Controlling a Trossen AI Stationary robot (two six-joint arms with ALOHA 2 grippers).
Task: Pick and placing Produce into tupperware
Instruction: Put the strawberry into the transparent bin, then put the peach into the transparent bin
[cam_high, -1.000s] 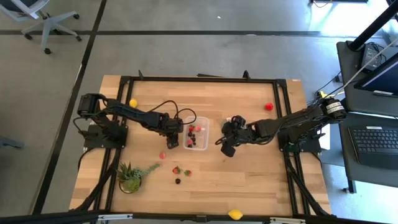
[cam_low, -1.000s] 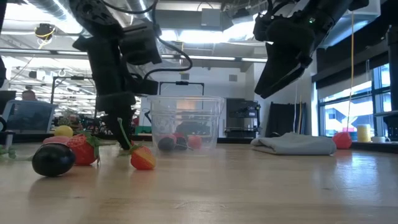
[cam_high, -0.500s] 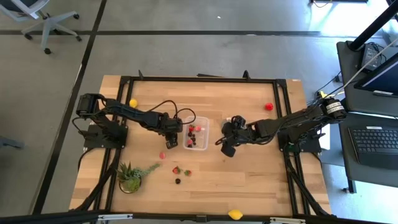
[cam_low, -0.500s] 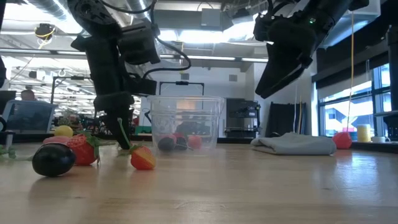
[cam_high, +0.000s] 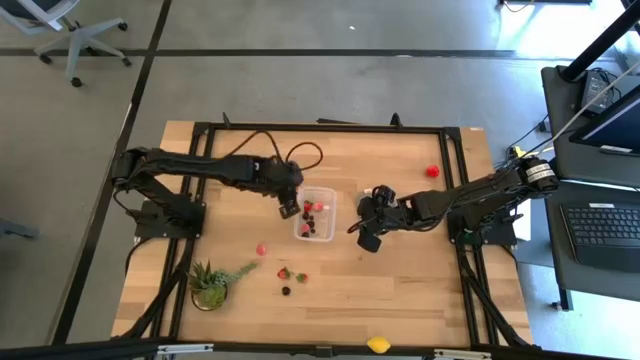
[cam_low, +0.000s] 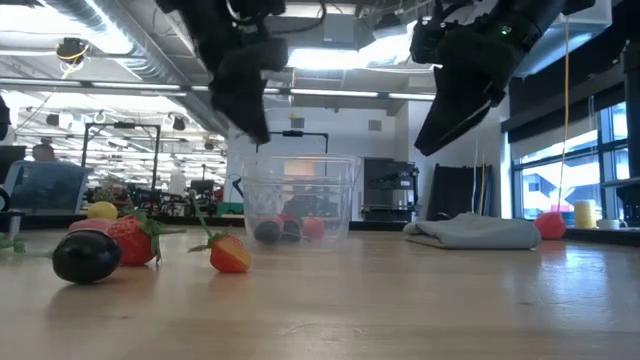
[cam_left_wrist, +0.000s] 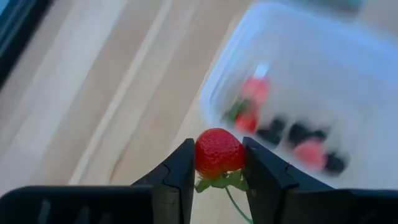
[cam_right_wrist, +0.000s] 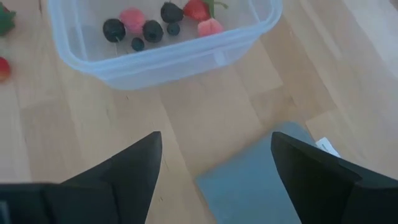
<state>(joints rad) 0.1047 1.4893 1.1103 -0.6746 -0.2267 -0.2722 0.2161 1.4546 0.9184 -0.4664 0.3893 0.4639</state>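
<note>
The tupperware is a clear tub on the wooden table, with several red and dark pieces inside. My left gripper hangs in the air at the tub's left rim, shut on a red strawberry. My right gripper hovers open to the right of the tub, above a flat grey piece. Loose produce lies near the tub: a red piece, two strawberries and a dark berry. My left gripper pinches the strawberry between its two fingers, one finger on each side of the red body. The green leaves and stem stick out toward the wrist. The fruit is lifted clear of the table, beside the tub's rim.
A green spiky potted plant stands near the table's near left corner. A yellow piece lies far left, a red one far right and another yellow one at the near edge. Bare wood lies between the tub and the near edge.
My left gripper has risen from the table at the tub's left side and moved toward the far edge, up to the tub's left rim. My right gripper has kept still. The loose pieces on the table have stayed where they were.
</note>
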